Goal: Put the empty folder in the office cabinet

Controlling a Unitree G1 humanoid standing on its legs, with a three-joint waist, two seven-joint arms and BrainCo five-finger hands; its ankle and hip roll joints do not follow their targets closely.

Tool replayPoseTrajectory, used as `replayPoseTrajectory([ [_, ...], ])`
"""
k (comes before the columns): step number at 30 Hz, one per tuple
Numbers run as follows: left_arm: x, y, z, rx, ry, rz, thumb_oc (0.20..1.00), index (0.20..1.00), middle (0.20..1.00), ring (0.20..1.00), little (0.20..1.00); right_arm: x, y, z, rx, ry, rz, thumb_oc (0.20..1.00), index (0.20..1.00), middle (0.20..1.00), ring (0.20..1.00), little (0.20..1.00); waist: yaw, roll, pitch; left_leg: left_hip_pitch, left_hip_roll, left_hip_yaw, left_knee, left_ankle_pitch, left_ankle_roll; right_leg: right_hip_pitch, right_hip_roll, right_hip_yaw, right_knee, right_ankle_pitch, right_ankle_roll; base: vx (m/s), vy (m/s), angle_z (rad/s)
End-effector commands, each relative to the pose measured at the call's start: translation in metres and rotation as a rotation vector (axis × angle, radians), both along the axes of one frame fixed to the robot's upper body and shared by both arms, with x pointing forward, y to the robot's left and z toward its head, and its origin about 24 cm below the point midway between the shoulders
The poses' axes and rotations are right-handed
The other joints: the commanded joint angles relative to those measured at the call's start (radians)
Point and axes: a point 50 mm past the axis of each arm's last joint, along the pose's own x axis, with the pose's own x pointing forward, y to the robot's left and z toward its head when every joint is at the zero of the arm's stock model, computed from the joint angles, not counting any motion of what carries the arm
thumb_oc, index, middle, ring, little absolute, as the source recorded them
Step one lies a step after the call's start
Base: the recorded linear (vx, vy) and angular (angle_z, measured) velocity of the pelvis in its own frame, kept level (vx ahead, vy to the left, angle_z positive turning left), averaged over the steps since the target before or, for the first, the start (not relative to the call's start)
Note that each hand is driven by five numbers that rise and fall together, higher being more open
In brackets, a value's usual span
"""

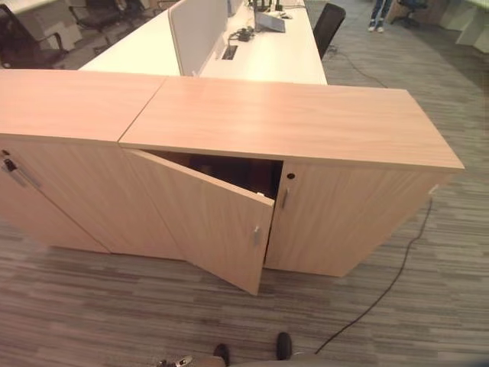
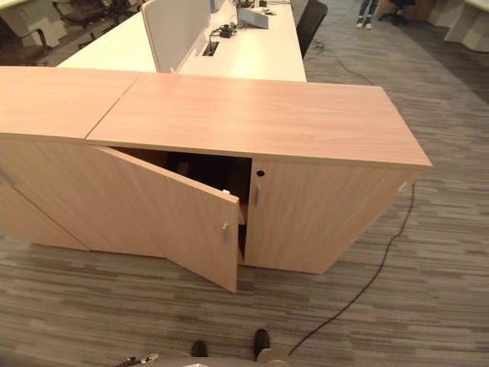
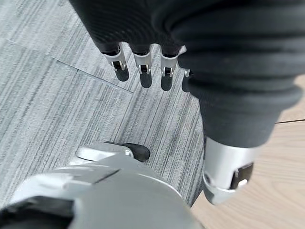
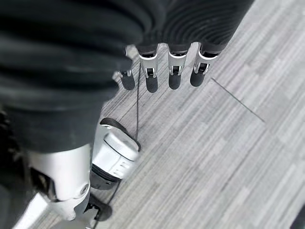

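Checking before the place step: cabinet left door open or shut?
Open, partway. The left door swings out from the cabinet, showing a dark interior; the right door is shut flush.

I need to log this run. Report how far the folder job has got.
Done: the cabinet's left door stands ajar; its right door is closed. In hand: nothing, since the left robot hand and right robot hand hang open over the carpet. Left: I can see no folder, so whether it is stored is unclear.
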Motion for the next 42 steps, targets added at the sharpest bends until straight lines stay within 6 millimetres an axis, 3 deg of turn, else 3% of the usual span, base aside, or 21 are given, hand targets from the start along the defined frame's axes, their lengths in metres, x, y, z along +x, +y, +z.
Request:
replayPoseTrajectory([
  [1, 0.019, -0.028, -0.003, -0.025, 0.002, -0.230, 1.000, 1.000, 1.000, 1.000, 1.000, 0.033, 0.000, 0.002, -0.005, -0.076, -0.024, 1.000, 1.000, 1.000, 1.000, 1.000, -0.020, 0.048, -0.015, 0.000, -0.019, -0.024, -0.012, -0.004, -0.006, 0.091, 0.057, -0.027, -0.032, -0.121, 0.041, 0.10, 0.070, 0.04],
  [3, 0.029, -0.035, -0.001, 0.019, -0.024, -0.407, 1.000, 1.000, 1.000, 1.000, 1.000, 0.032, 0.010, 0.000, 0.025, -0.067, -0.026, 1.000, 1.000, 1.000, 1.000, 1.000, -0.023, 0.049, -0.038, 0.019, -0.017, -0.015, -0.016, -0.015, -0.006, 0.112, 0.051, -0.028, -0.044, -0.124, 0.050, 0.10, 0.054, 0.14],
  [10, 0.035, -0.031, 0.003, 0.131, -0.075, -0.521, 1.000, 1.000, 1.000, 1.000, 1.000, 0.033, 0.006, 0.001, 0.007, -0.085, -0.045, 1.000, 1.000, 1.000, 1.000, 1.000, -0.011, 0.039, -0.047, 0.035, -0.021, -0.022, -0.016, -0.033, -0.001, 0.125, 0.039, -0.032, -0.044, -0.123, 0.063, 0.03, 0.018, 0.05],
  [16, 0.021, -0.029, -0.001, 0.046, -0.018, -0.474, 1.000, 1.000, 1.000, 1.000, 1.000, 0.043, -0.004, 0.004, 0.001, -0.110, -0.079, 1.000, 1.000, 1.000, 1.000, 1.000, -0.006, 0.031, -0.048, 0.033, -0.026, -0.022, -0.016, -0.038, 0.002, 0.121, 0.031, -0.029, -0.044, -0.116, 0.070, 0.01, 0.006, -0.01],
  [22, 0.014, -0.022, -0.001, -0.079, -0.033, -0.270, 1.000, 1.000, 1.000, 1.000, 1.000, 0.043, -0.010, 0.005, 0.023, -0.100, -0.112, 1.000, 1.000, 1.000, 1.000, 1.000, -0.001, 0.026, -0.048, 0.031, -0.029, -0.027, -0.016, -0.041, 0.004, 0.120, 0.028, -0.028, -0.044, -0.115, 0.072, 0.00, 0.000, 0.00],
  [42, 0.024, -0.023, 0.001, -0.060, -0.044, -0.390, 1.000, 1.000, 1.000, 1.000, 1.000, 0.046, -0.004, 0.005, 0.050, -0.123, -0.107, 1.000, 1.000, 1.000, 1.000, 1.000, -0.002, 0.018, -0.052, 0.049, -0.030, -0.027, -0.016, -0.054, 0.008, 0.132, 0.025, -0.023, -0.044, -0.120, 0.074, 0.00, 0.000, 0.00],
])
